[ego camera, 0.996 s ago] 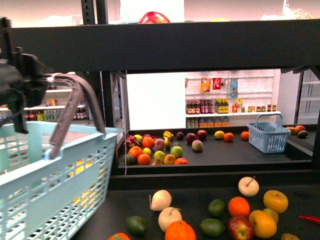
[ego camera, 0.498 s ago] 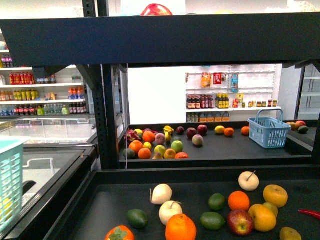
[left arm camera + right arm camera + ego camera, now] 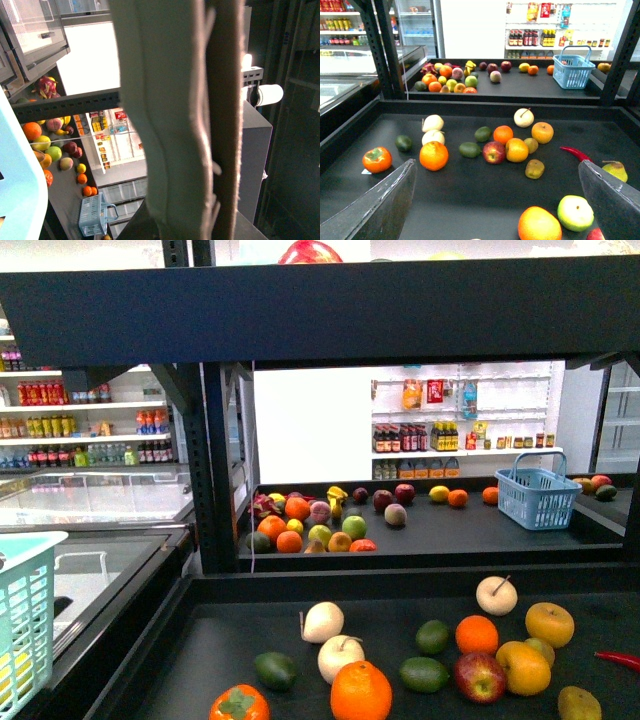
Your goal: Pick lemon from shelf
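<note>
Right wrist view, right claw (image 3: 495, 200) spread wide above shelf (image 3: 470, 200), no legible labels.

A shop: fruit displays, bottle shelves (image 3: 90, 425), shopping basket (image 3: 538, 498).

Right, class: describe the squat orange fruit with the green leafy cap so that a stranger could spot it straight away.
Start at the black metal tiered shelf and look into its nearest tray, where loose fruit lies scattered. At the front left of that scatter sits the squat orange fruit with the green leafy cap, just left of a large round orange. Only it wears a green, star-shaped cap; the round orange shows plain skin.
</note>
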Motion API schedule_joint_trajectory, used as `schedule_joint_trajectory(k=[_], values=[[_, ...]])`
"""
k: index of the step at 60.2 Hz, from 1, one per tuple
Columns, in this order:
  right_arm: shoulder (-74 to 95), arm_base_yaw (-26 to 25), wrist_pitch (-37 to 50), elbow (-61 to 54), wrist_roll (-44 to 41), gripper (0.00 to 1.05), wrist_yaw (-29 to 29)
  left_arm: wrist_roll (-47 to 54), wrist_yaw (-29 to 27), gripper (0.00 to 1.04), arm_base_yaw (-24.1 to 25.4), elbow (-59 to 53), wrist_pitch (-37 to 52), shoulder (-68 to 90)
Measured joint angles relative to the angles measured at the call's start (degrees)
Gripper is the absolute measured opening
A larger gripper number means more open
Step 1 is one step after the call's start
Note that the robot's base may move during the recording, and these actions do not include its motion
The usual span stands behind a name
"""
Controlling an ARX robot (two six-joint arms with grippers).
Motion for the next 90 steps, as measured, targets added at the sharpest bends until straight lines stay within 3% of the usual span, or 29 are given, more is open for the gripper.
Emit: schedule_joint_trajectory(k=[10, 24, 40, 57, 81, 90], values=[[0.00, 0.00, 0.00, 0.00, 0.00, 0.97, 0.00, 0.44, 0.20, 0.09, -0.09, -0.83, 0.22, 0.04], [0.00, 0.00, 0.00, 0.00, 0.00, 0.97, 0.00, 5.38, 1.16, 0.52, -0.26, -2.51, -2.69, -0.24], [0.00, 0.00, 0.00, 0.00, 0.00, 0.97, 0.00, 10.58, 1.57, 0.97, -0.15, -2.51, -16.63, -5.53], [0.00, 0.00, 0.00, 0.00, 0.00, 0.97, 0.00, 16.31, 1.53, 0.97, 0.04, -2.51, -30.14, -11.76], [0.00, 0.00, 0.00, 0.00, 0.00, 0.97, 0.00, 20.79, 1.49, 0.97, 0.50, -3.93, -38.25, -20.65], [0.00, 0.00, 0.00, 0.00, 0.00, 0.97, 0.00, 26.21, 1.81, 0.97, 0.55, -4.35, -52.57, -26.43]])
